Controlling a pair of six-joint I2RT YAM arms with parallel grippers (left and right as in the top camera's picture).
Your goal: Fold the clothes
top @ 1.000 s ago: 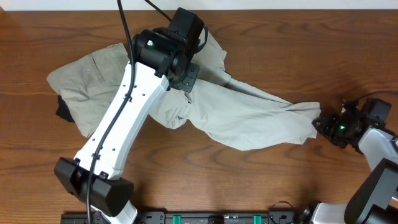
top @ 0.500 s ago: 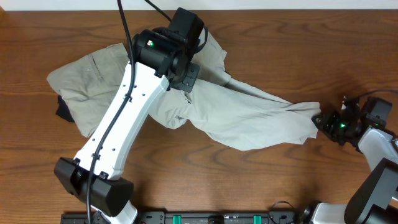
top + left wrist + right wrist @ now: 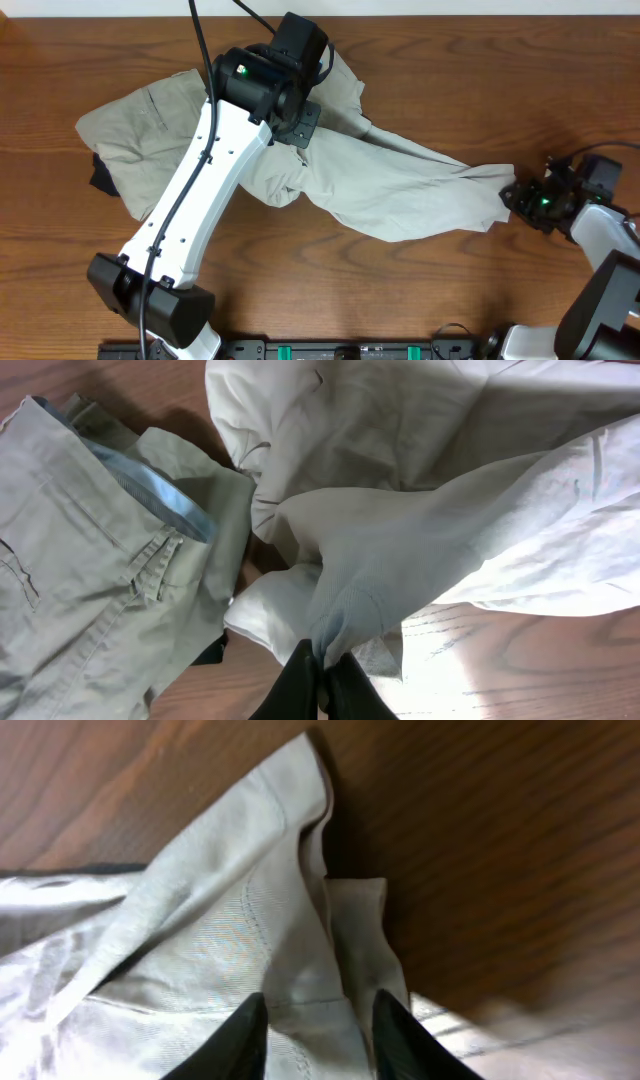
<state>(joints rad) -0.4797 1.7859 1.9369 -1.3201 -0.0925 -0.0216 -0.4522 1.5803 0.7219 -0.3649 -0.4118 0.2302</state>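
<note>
The clothes lie in a heap across the table. A pale cream garment (image 3: pixel 400 190) stretches out to the right, and a khaki garment (image 3: pixel 140 125) with stitched seams lies at the left. My left gripper (image 3: pixel 300 128) sits at the middle of the heap. In the left wrist view the left gripper (image 3: pixel 322 665) is shut on a bunched fold of the pale garment (image 3: pixel 400 560), beside the khaki garment (image 3: pixel 80 560). My right gripper (image 3: pixel 515 200) is at the cloth's right tip. In the right wrist view the right gripper (image 3: pixel 320 1020) stands open, its fingers (image 3: pixel 245 1035) straddling the stitched hem corner (image 3: pixel 250 920).
A small dark item (image 3: pixel 100 178) peeks from under the khaki garment's left edge. My white left arm (image 3: pixel 200 190) crosses over the left half of the heap. Bare wood table (image 3: pixel 420 290) lies in front of and behind the stretched cloth.
The right gripper has edged slightly left onto the cloth's tip and its fingers have drawn a little closer. The left arm and the heap have not moved.
</note>
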